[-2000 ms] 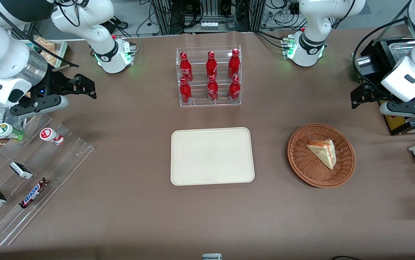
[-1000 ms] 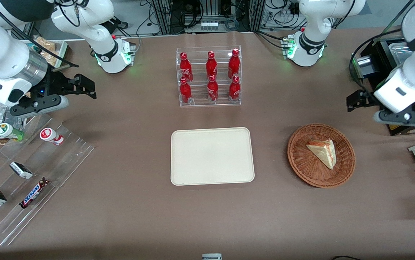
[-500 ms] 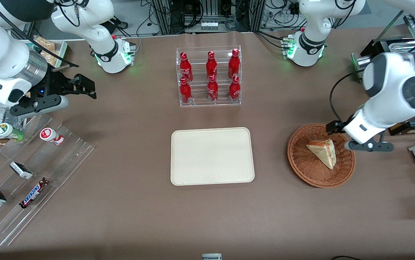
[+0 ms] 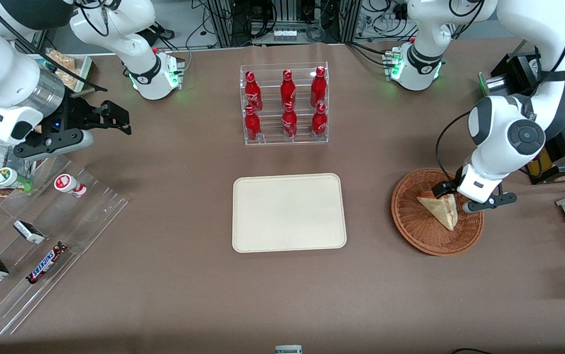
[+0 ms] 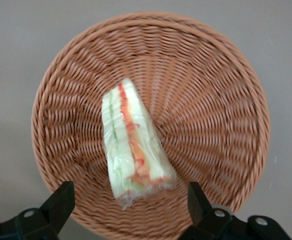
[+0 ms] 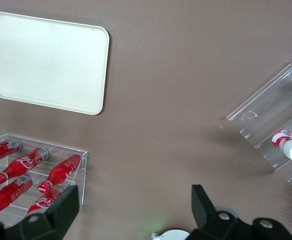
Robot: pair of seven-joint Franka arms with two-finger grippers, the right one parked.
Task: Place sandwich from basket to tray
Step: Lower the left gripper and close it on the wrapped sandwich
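Sandwich (image 5: 134, 150) lies in the basket (image 4: 412, 223), cut edge up, its broad end between the spread fingers (image 5: 60, 202) of the hand (image 4: 464, 196), which hangs over the basket's inside; it seems clear of the wrap. Bare worktop (image 4: 368, 216) separates basket from tray (image 4: 288, 212), at the basket's 9 o'clock.

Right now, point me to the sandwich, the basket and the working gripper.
sandwich (image 5: 133, 145): left wrist view, on its striped cut edge.
basket (image 4: 410, 223): front view, on bare weave beside the sandwich.
gripper (image 5: 131, 202): left wrist view, midway between the open fingertips, above the sandwich's wide end.
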